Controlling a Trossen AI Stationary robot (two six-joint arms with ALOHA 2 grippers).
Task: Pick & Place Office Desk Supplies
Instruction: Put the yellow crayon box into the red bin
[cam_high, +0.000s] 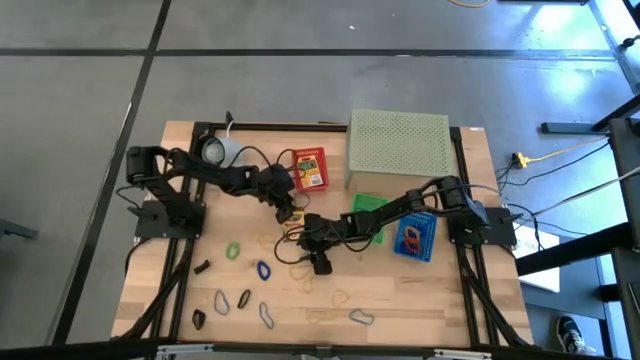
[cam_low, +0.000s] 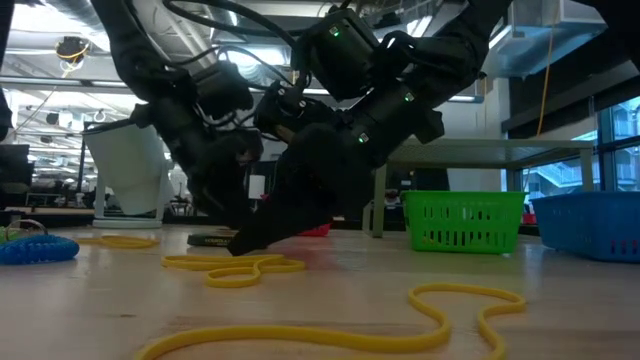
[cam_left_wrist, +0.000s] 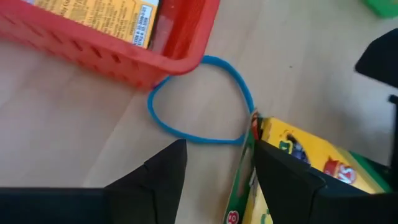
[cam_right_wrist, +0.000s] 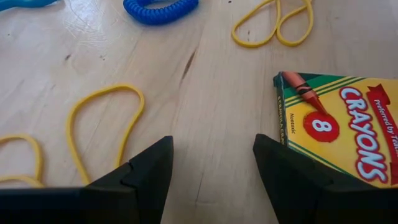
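A yellow-and-green crayon box (cam_right_wrist: 339, 127) lies flat on the wooden table between my two grippers. My left gripper (cam_left_wrist: 217, 149) is open beside it; the box's edge (cam_left_wrist: 242, 180) shows in the gap, and a blue loop (cam_left_wrist: 199, 99) lies just ahead, one end under the red basket (cam_left_wrist: 124, 50). A yellow printed box (cam_high: 311, 168) lies in that basket. My right gripper (cam_right_wrist: 212, 143) is open over bare wood, the crayon box just off one finger. Yellow loops (cam_right_wrist: 99, 121) and a blue coil (cam_right_wrist: 160, 9) lie ahead of it. My left gripper has one finger (cam_left_wrist: 280, 180) standing over the crayon box's long edge (cam_left_wrist: 249, 158), slanting down at it. The finger hides the spot, so I cannot tell whether it touches the box, which lies flat on the table.
A pale green perforated stand (cam_high: 398, 140) stands at the far edge, a white mug (cam_high: 215, 150) at the far left. A green basket (cam_high: 368, 215) and a blue basket (cam_high: 415, 235) sit by the right arm. Several loops and clips (cam_high: 245, 298) are scattered toward the near edge.
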